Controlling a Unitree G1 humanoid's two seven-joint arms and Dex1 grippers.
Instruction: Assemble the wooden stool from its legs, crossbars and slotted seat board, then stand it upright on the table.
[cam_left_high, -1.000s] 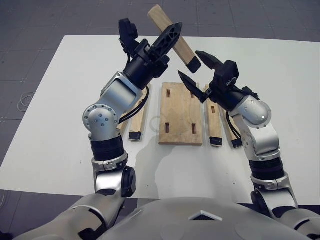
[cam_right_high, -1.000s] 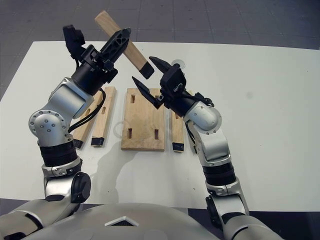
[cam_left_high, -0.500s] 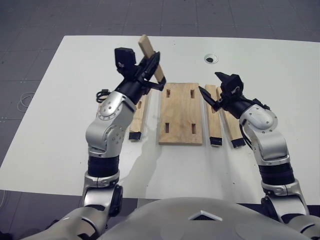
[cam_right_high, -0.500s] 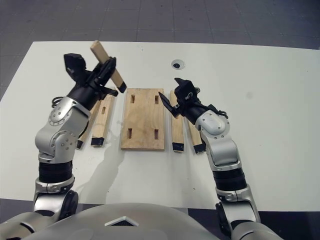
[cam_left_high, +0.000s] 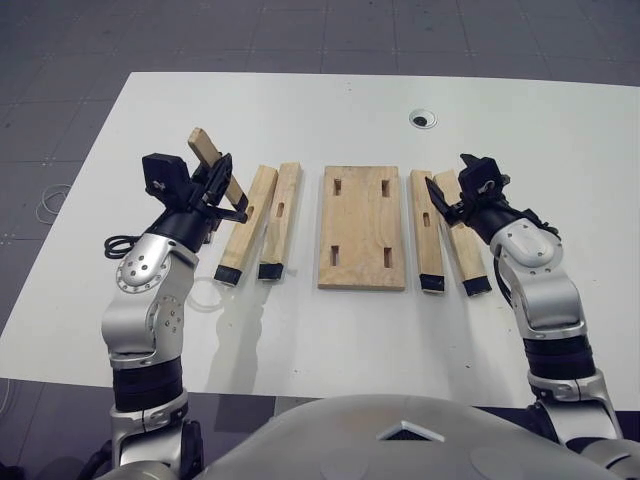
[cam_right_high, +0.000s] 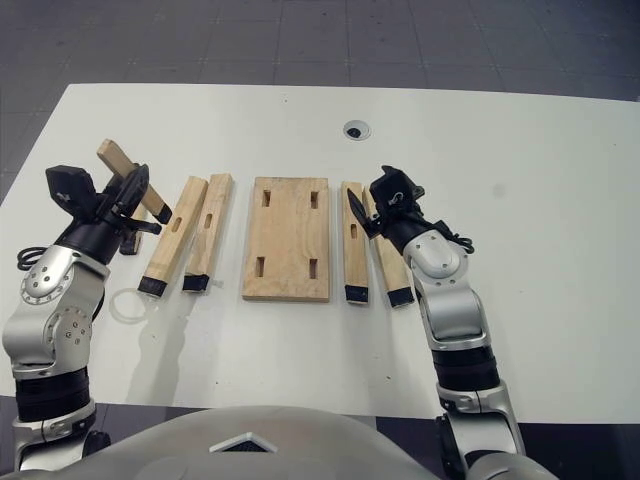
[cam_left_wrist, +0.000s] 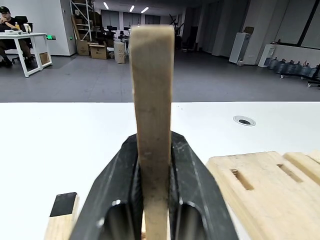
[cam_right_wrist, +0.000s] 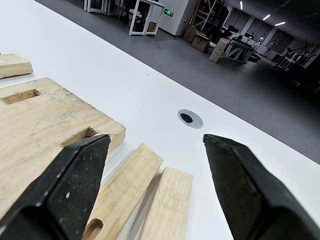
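My left gripper (cam_left_high: 224, 186) is shut on a wooden crossbar (cam_left_high: 207, 152), held tilted above the table's left part; the left wrist view has the crossbar (cam_left_wrist: 152, 95) clamped upright between the fingers. The slotted seat board (cam_left_high: 362, 227) lies flat at the table's middle. Two black-tipped legs (cam_left_high: 247, 223) (cam_left_high: 280, 218) lie left of it, and two more (cam_left_high: 427, 230) (cam_left_high: 463, 234) lie right of it. My right gripper (cam_left_high: 449, 194) hovers open just over the far ends of the right pair, whose ends (cam_right_wrist: 126, 186) sit under its spread fingers (cam_right_wrist: 67, 192).
A round cable hole (cam_left_high: 423, 119) is in the table behind the board. A faint ring (cam_left_high: 205, 297) of light falls on the table near the left legs' black tips. A black cable (cam_left_high: 114, 245) hangs off the left arm. The table's front strip and right side are bare.
My left arm has swung down and to the left with the crossbar, from over the board to the table's left side. My right gripper has dropped to just above the right legs.
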